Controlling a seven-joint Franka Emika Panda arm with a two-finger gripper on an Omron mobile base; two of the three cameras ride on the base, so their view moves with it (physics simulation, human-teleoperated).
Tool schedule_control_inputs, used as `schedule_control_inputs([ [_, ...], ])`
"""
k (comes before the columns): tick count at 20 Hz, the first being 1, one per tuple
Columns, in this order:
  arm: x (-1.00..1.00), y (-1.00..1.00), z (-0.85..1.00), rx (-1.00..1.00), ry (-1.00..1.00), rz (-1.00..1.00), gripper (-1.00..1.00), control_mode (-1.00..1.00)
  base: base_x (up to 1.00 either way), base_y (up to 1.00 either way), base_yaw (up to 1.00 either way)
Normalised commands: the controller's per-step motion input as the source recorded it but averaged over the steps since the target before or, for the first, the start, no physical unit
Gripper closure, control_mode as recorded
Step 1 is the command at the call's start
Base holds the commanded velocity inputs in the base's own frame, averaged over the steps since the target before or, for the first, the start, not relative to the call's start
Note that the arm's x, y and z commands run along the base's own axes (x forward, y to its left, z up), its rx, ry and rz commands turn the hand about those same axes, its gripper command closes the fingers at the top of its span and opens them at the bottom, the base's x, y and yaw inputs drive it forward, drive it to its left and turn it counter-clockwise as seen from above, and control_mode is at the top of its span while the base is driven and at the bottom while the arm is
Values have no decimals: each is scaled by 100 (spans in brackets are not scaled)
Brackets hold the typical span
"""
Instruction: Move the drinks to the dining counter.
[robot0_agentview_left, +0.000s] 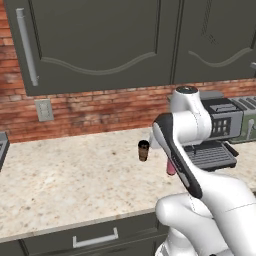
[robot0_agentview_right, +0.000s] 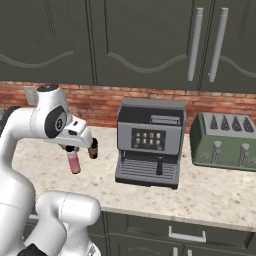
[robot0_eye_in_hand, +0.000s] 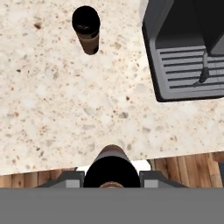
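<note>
Pink bottle (robot0_agentview_right: 73, 162) hung upright, clear of the counter (robot0_agentview_right: 210, 192), fingers clamped on its dark cap. Judged light, rigid, slippery; cup (robot0_agentview_left: 143, 150) likewise warranted a rim-level grip.

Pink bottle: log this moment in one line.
gripper: shut on pink bottle | bottle: lifted above counter | brown cup: on counter

Brown cup (robot0_agentview_left: 143, 150) stands on counter (robot0_agentview_left: 75, 175), pink bottle (robot0_agentview_left: 171, 167) nearby.

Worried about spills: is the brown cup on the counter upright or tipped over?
Upright. The brown cup stands on its base on the counter, dark lid on top.
</note>
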Motion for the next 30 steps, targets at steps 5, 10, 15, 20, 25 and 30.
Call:
schedule_control_inputs([
  [5,0,0,0,0,0,0,100,100,-68,1,13],
  [10,0,0,0,0,0,0,100,100,-99,71,45],
  [15,0,0,0,0,0,0,100,100,-50,100,77],
  [20,0,0,0,0,0,0,100,100,-41,100,83],
  [25,0,0,0,0,0,0,100,100,-6,88,81],
  [30,0,0,0,0,0,0,100,100,15,73,73],
])
